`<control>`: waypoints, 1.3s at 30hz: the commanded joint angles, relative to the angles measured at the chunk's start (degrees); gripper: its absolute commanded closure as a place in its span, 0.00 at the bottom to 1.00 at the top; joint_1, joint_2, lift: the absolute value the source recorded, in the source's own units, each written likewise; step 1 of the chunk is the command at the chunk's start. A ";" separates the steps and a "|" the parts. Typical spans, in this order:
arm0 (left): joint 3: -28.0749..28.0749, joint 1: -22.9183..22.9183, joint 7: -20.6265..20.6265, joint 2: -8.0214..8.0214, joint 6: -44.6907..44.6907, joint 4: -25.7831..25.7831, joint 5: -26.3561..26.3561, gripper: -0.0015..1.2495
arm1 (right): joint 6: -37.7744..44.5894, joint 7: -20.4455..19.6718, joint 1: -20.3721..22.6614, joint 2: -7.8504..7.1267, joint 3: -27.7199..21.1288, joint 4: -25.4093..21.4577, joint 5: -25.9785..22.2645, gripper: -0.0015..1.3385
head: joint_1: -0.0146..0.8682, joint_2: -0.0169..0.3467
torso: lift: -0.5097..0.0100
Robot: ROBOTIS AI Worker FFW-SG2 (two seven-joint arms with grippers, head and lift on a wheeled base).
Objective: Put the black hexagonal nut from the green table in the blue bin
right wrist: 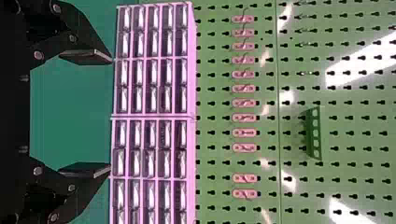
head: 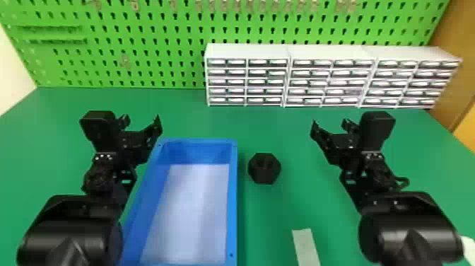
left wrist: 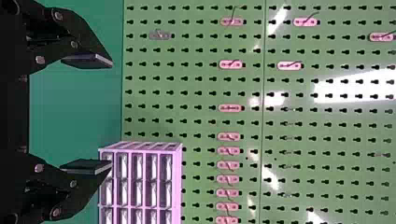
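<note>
Head view, nut (head: 264,174), well apart from jaws

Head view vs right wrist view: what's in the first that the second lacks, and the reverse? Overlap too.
Head view: blue bin, black hexagonal nut, pale strip, left pincer.
Right wrist view: slotted green rack, mounted above the row of hooks.
Both: pegboard, those hooks, drawer cabinets, green table, right pincer.
</note>
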 commanded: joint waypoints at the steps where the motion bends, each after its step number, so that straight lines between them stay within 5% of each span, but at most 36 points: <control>1: 0.07 0.04 0.00 0.00 0.00 -0.01 0.08 0.39 | 6.43 1.81 -2.70 -1.54 1.20 -0.54 -0.21 0.33 | 0.79 0.19 | 0.80; 6: -0.02 0.04 0.00 0.00 0.00 -0.01 0.08 0.39 | 13.90 4.71 -6.83 -2.77 2.79 -0.54 -0.12 0.33 | 0.79 0.19 | 0.80; 22: 0.25 0.31 0.00 0.00 0.00 -0.01 0.17 0.39 | 28.93 15.25 -19.49 -2.50 11.40 6.05 5.86 0.32 | 0.79 0.19 | 0.80; 39: 0.25 0.39 0.00 0.00 0.00 -0.01 0.17 0.39 | 35.52 24.04 -30.83 -2.85 18.69 21.08 8.67 0.32 | 0.79 0.19 | 0.80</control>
